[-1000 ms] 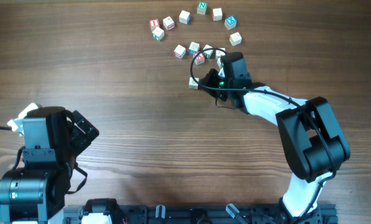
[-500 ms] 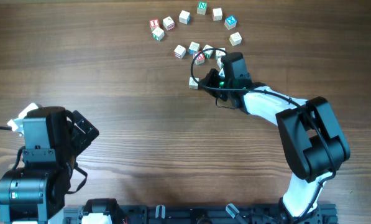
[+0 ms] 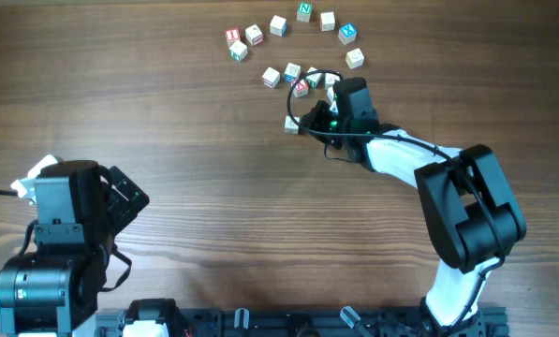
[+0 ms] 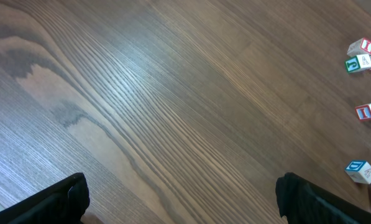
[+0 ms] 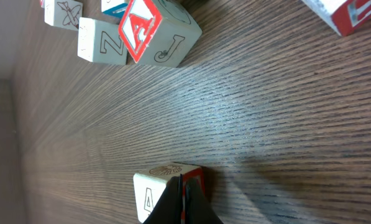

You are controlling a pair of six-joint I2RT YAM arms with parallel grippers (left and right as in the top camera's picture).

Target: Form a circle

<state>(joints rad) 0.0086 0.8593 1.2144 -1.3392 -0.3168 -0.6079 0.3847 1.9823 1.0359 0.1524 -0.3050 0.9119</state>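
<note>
Overhead, you are seeing the alphabet cubes lying in a loose arc at the far side of the table, with a few bunched inside it. Your right gripper is reaching to a stray cube just below the bunch. Your left gripper is sitting well apart from them.

Left wrist: its fingers are standing wide apart over bare wood, holding nothing.

Right wrist: the fingers are pressing together, their tip touching the stray cube.
</note>
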